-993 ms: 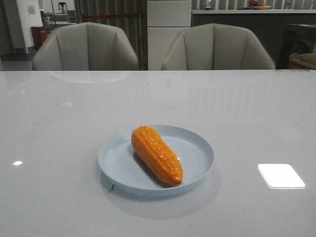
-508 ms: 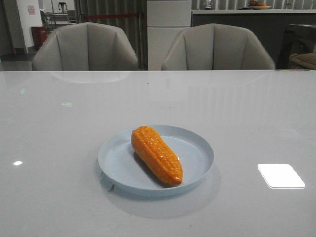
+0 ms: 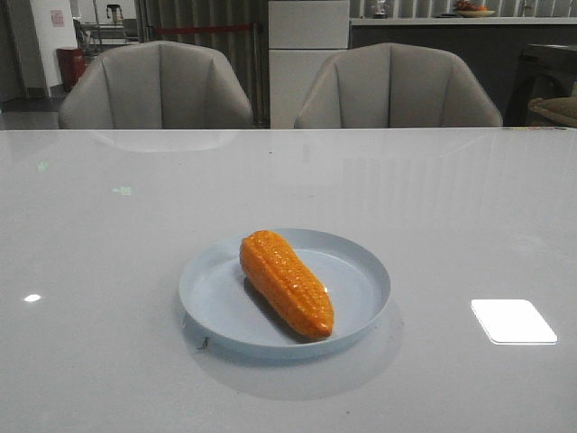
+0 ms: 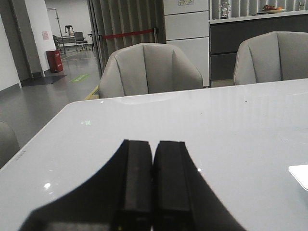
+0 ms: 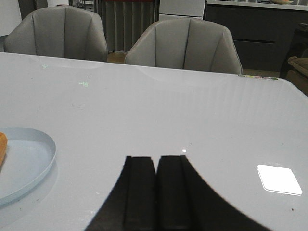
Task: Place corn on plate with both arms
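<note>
The orange corn lies diagonally inside the pale blue plate at the table's middle in the front view. No arm shows in the front view. In the left wrist view my left gripper is shut and empty above bare table; a sliver of the plate's rim but no corn shows at the right edge there. In the right wrist view my right gripper is shut and empty, and the plate's rim with a sliver of the corn lies apart from it at the frame's edge.
Two grey chairs stand behind the table's far edge. A bright light reflection lies on the glossy table right of the plate.
</note>
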You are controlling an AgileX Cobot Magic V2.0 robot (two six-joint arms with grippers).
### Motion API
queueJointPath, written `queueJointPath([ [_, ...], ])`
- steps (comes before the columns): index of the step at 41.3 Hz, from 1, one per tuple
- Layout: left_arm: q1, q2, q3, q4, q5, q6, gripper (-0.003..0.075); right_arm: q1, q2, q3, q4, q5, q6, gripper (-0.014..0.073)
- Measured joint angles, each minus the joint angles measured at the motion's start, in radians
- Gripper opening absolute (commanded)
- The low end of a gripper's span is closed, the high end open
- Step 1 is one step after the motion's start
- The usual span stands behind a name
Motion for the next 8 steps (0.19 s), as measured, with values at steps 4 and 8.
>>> queueJointPath([
  [4,0.0,0.0,0.0,0.0,0.0,0.0,0.0089,0.0,0.0,0.0,0.0,0.0,0.0,0.0065],
  [8,0.0,0.0,0.0,0.0,0.0,0.0,0.0089,0.0,0.0,0.0,0.0,0.0,0.0,0.0065],
])
